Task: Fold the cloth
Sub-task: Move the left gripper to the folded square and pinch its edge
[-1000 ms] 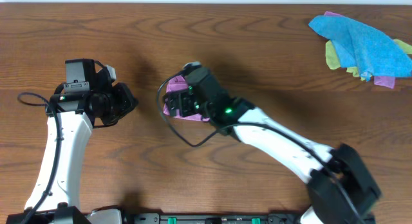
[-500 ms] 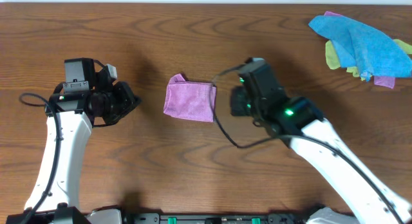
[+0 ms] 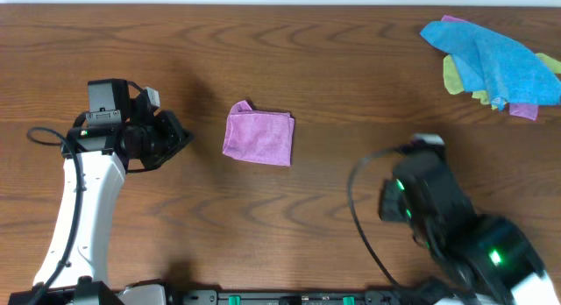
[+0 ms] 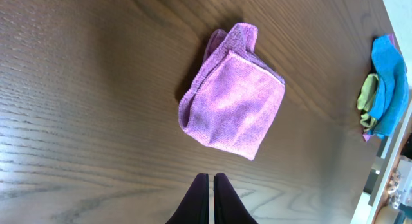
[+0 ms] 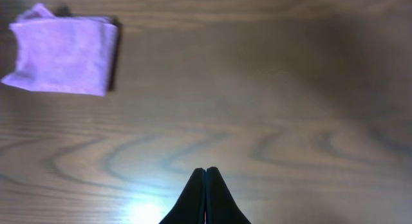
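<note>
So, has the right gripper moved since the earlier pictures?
Yes. In the overhead view the right gripper has pulled back from the cloth toward the near right side of the table.

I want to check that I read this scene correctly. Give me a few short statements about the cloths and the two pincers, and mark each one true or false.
1. The lilac cloth lies folded on the table, and no pincer touches it. True.
2. The right pincer grips a corner of the lilac cloth. False: it is shut on nothing, over bare wood, apart from the cloth.
3. The left pincer is wide open. False: its fingers are closed together.
4. A blue cloth lies on top of other cloths near the table's far right corner. True.
</note>
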### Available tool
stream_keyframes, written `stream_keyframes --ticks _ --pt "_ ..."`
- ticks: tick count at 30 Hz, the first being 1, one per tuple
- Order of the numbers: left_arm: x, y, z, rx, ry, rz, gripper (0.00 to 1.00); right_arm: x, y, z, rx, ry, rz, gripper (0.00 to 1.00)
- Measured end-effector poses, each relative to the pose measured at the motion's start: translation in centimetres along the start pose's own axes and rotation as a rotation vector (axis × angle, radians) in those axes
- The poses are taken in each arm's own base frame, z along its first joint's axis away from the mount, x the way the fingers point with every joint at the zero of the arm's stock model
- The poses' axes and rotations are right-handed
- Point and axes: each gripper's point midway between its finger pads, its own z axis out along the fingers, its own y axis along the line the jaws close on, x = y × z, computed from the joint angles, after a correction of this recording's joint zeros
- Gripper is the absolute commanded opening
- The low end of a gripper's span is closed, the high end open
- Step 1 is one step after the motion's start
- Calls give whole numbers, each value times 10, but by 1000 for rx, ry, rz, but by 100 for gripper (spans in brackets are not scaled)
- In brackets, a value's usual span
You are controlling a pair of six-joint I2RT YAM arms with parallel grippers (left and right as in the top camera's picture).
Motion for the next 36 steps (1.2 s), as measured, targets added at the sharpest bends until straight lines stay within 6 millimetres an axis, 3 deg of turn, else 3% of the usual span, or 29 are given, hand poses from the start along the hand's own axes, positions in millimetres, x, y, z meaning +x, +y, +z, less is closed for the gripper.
stream_keyframes --ticks 8,14,15,16,17,18,19,26,32,34,36 --pt "-6 -3 1 17 -26 -18 6 41 -45 -17 13 -62 140 4" --pt "3 6 21 67 -16 -74 6 44 -63 -24 38 -136 264 6" --pt "5 8 25 80 -11 -80 6 44 -66 -23 52 -145 287 11" --pt "6 8 28 93 -14 -81 6 43 -70 -21 71 -155 307 29" --pt "6 6 30 104 -16 -77 6 44 -71 -20 79 -158 321 49" --pt "7 5 33 113 -16 -69 6 43 -74 -17 98 -174 338 94" --pt "10 3 35 120 -9 -59 6 42 -77 -15 116 -187 349 99" --pt "26 -17 51 100 5 17 7 31 -87 -18 168 -260 378 99" --pt "29 -14 70 48 10 -21 6 30 -89 -19 179 -271 379 99" --pt "30 -3 83 15 36 -74 12 30 -89 -19 178 -270 380 99" --pt "32 6 94 -12 61 -127 28 30 -89 -19 178 -270 380 99"
